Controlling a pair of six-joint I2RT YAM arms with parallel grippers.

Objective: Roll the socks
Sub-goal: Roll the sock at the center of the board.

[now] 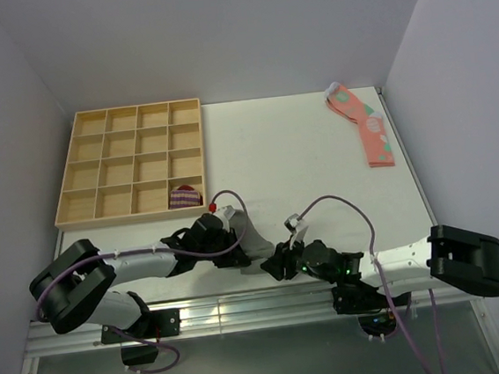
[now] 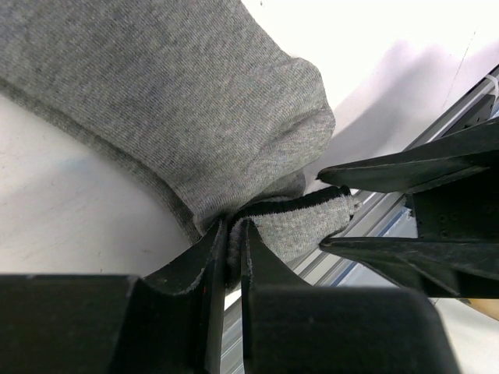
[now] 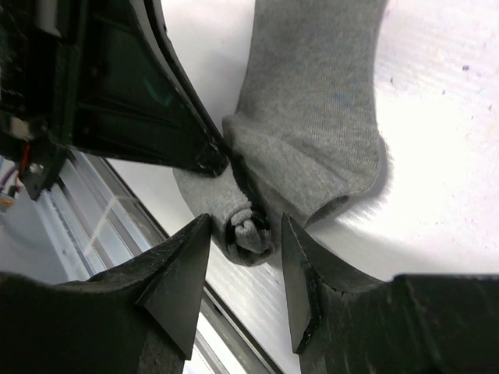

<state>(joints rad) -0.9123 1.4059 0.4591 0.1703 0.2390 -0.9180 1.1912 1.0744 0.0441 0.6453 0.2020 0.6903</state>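
Down at the near edge of the worktop (image 1: 299, 147), about midway along it, the two arms meet over the grey sock (image 2: 195, 101). The sock lies flat on the white surface, its body running away from the edge and its cuff end, marked by a dark stripe, pointing toward the metal rail (image 1: 243, 307) that borders the worktop on the near side.

The left hand (image 2: 231, 234) is narrowed to a slit and pinches a fold of the sock right at the dark stripe, so the knit bunches up between its two fingers. The fabric around the pinch is creased and gathered, and the rest of the sock spreads out wide and smooth beyond it.

The right hand (image 3: 245, 226) comes in from the right with its fingers partly apart. The curled cuff end of the sock sits between the two fingertips, just beside each, and a firm squeeze does not show; the fingers straddle it rather than clamp it. In the right wrist view this end looks like a small tight curl of fabric hanging just over the worktop, short of its edge and the rail.

Far left on the worktop stands a wooden tray (image 1: 133, 218) of small compartments; a purple-striped bundle (image 1: 184, 196) sits in the rightmost compartment of its nearest row. Pink socks (image 1: 367, 127) with pale spots lie at the far right corner, well apart from both hands.
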